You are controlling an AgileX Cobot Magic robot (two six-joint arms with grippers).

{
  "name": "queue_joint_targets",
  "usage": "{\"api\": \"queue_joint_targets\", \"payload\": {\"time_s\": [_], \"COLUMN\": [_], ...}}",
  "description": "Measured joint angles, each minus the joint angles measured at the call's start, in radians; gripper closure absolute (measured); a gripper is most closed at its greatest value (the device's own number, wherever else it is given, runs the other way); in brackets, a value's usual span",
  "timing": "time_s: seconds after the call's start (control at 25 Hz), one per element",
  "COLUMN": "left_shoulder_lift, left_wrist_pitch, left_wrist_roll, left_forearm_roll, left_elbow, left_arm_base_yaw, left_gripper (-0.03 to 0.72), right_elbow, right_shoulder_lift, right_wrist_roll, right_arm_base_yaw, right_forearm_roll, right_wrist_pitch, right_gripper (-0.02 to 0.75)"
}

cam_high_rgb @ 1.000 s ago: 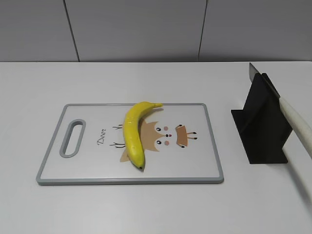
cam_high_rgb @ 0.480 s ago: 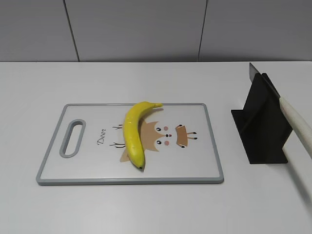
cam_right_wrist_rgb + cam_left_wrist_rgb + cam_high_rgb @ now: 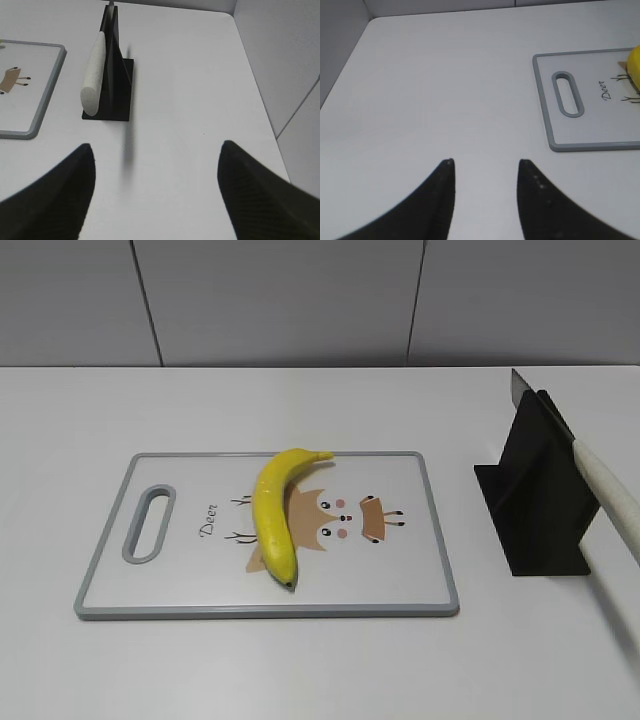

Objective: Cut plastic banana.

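Note:
The plastic banana (image 3: 273,512) lies on the white, grey-rimmed cutting board (image 3: 420,540), its dark tip toward the front; a sliver of it shows at the right edge of the left wrist view (image 3: 635,62). A knife with a white handle (image 3: 612,495) rests in a black stand (image 3: 535,500), also seen in the right wrist view (image 3: 95,75). My left gripper (image 3: 485,162) is open and empty over bare table, left of the board. My right gripper (image 3: 157,147) is wide open and empty, in front of the knife stand. Neither gripper shows in the exterior view.
The board has a handle slot (image 3: 148,523) at its left end and a deer drawing in the middle. The white table (image 3: 300,660) ends at a grey wall behind and at side walls by the left (image 3: 335,40) and right (image 3: 280,60) edges.

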Motion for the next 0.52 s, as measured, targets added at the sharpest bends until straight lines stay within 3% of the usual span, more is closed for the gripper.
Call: {"api": "queue_joint_targets", "payload": {"time_s": [0.52], "left_shoulder_lift": [0.0], "left_wrist_pitch": [0.0], "left_wrist_roll": [0.0], "left_forearm_roll": [0.0], "left_elbow": [0.0], "left_arm_base_yaw": [0.0], "left_gripper": [0.284], "right_elbow": [0.0], "right_shoulder_lift": [0.0], "right_wrist_roll": [0.0], "right_arm_base_yaw": [0.0], "right_forearm_roll": [0.0], "right_wrist_pitch": [0.0], "right_gripper": [0.149]}}
